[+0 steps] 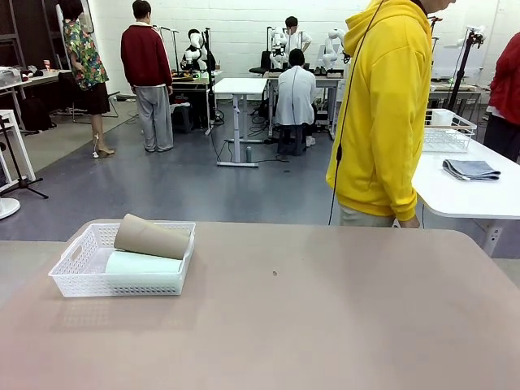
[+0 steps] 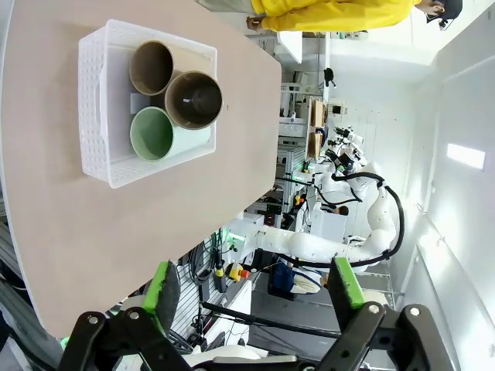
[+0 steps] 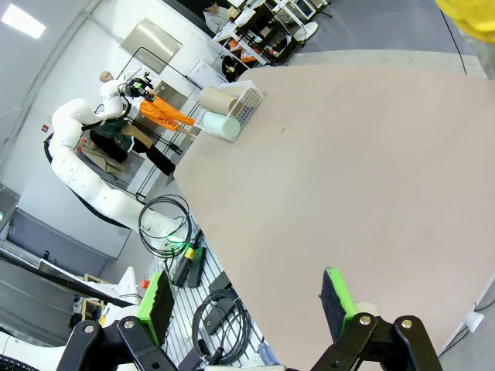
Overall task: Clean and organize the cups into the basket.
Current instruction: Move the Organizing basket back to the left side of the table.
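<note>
The shallow white perforated plastic basket lies at nine o'clock on the beige worktop, holding one brown tumbler stacked over another brown tumbler and the mint-green tumbler. Both the left gripper and the right gripper are spread and empty. The top tumbler may roll out if the basket is bumped.

Beige table, person in yellow hoodie, perhaps a grey cloth beyond
</note>
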`<state>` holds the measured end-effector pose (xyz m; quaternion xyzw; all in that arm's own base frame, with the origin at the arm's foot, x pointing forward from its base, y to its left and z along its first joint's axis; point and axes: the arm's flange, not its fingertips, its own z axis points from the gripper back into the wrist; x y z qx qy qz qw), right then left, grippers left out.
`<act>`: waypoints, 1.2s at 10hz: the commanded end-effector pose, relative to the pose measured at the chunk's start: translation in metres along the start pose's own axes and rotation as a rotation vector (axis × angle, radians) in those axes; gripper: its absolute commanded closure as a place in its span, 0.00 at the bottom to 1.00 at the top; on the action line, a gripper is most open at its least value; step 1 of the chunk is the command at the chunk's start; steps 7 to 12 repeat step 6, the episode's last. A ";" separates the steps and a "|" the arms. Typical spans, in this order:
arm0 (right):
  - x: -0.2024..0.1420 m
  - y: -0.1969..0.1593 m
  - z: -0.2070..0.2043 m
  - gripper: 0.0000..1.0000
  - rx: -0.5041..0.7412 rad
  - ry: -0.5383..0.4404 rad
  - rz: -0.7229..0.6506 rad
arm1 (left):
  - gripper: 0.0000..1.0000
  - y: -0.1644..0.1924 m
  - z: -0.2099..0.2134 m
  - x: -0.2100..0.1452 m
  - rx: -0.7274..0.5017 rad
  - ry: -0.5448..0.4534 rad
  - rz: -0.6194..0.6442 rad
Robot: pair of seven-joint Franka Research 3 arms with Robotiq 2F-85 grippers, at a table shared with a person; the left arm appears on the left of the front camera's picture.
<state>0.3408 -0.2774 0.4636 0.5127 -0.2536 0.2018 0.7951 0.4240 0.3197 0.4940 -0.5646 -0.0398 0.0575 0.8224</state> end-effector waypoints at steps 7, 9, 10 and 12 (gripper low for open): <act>0.001 0.001 -0.001 0.00 0.004 0.003 0.000 | 0.00 0.001 -0.004 -0.008 0.013 -0.007 -0.009; 0.001 0.001 -0.001 0.00 0.004 0.003 0.000 | 0.00 0.001 -0.004 -0.008 0.013 -0.007 -0.009; 0.001 0.001 -0.001 0.00 0.004 0.003 0.000 | 0.00 0.001 -0.004 -0.008 0.013 -0.007 -0.009; 0.001 0.001 -0.001 0.00 0.004 0.003 0.000 | 0.00 0.001 -0.004 -0.008 0.013 -0.007 -0.009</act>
